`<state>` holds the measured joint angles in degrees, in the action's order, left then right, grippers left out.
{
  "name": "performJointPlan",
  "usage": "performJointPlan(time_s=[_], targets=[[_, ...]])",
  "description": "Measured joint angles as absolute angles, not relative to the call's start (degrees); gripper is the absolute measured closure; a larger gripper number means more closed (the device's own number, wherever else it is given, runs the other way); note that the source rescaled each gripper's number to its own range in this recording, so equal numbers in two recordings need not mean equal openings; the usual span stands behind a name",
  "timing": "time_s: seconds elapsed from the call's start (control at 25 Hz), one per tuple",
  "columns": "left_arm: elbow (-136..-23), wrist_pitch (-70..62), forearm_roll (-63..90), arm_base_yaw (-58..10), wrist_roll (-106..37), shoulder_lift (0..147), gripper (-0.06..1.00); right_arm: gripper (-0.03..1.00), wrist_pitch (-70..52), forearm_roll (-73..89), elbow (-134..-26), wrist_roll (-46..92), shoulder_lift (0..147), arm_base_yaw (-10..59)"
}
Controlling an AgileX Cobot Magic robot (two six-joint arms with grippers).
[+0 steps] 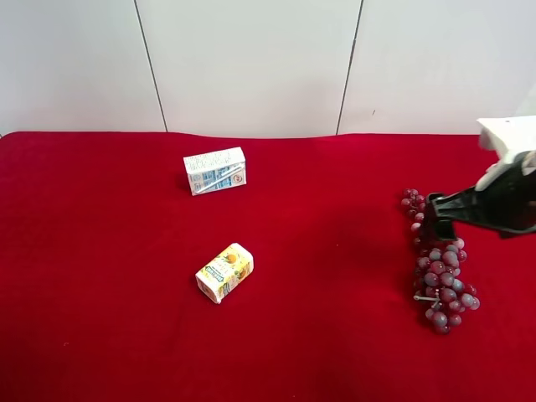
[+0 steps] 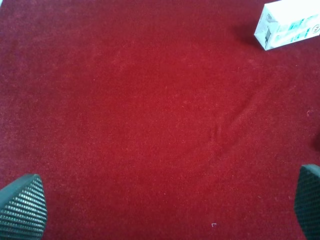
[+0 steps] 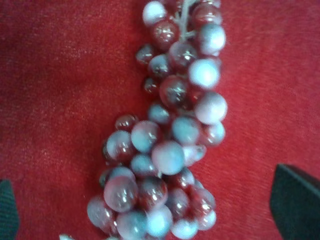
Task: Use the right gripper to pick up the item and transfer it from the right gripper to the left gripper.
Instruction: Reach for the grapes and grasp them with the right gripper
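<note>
A bright red, slightly napped cloth (image 1: 100,335) covers the whole tabletop, and behind it runs a wall of plain white panels (image 1: 251,59) with thin dark seams. From the exterior high view's right edge a black arm with a white housing (image 1: 509,134) reaches in. Its wrist camera looks straight down on the grapes, so it is the right arm. The black right gripper (image 1: 440,222) is set over the upper half of the long bunch of artificial grapes (image 1: 440,268), dark red and frosted grey-purple round berries on a pale stem. The bunch lies flat on the cloth near the table's right side in that view, well apart from both cartons. In the right wrist view the right gripper (image 3: 152,205) stands spread wide, a dark fingertip (image 3: 297,200) on either side of the bunch (image 3: 165,135) with red cloth showing between each tip and the berries (whether the tips touch the cloth, I cannot tell). The left gripper (image 2: 165,205) also has its ribbed black fingertips (image 2: 22,207) far apart, holding nothing, above bare cloth. A small white-and-blue drink carton (image 1: 215,170) lies on its side towards the back, and also shows in a corner of the left wrist view (image 2: 287,25). A smaller yellow juice carton (image 1: 224,272) lies tilted nearer the front.
</note>
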<state>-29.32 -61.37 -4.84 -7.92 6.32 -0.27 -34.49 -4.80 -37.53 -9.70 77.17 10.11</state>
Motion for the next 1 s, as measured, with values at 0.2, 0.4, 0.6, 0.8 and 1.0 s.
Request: performJointPlan(time_s=[0.2,0.4,0.6,0.8,1.0], targets=[[-29.3,-61.4,-4.8,-7.9,6.3,-0.3,-0.06,-0.03,-30.6,-4.7,-37.5,-10.3,85.1,10.1],[-29.3,-61.4,-4.8,-7.9,6.3,-0.3,-0.06,-0.03,-29.1,-4.7,-37.5,-10.3,92.4,10.1],[-29.3,-61.4,-4.8,-7.9,6.3,-0.3,-0.06,-0.03,-27.7,-4.7,-37.6,-10.3,97.6,10.1],[-29.3,-61.4,-4.8,-7.9,6.3,-0.3,-0.06,-0.03,-27.4,-4.7,-37.6,-10.3,100.0,10.1],[-29.3,-61.4,-4.8,-7.9,6.3,-0.3,-0.06,0.41,-27.5,-4.7,-37.6,-10.3,100.0,10.1]])
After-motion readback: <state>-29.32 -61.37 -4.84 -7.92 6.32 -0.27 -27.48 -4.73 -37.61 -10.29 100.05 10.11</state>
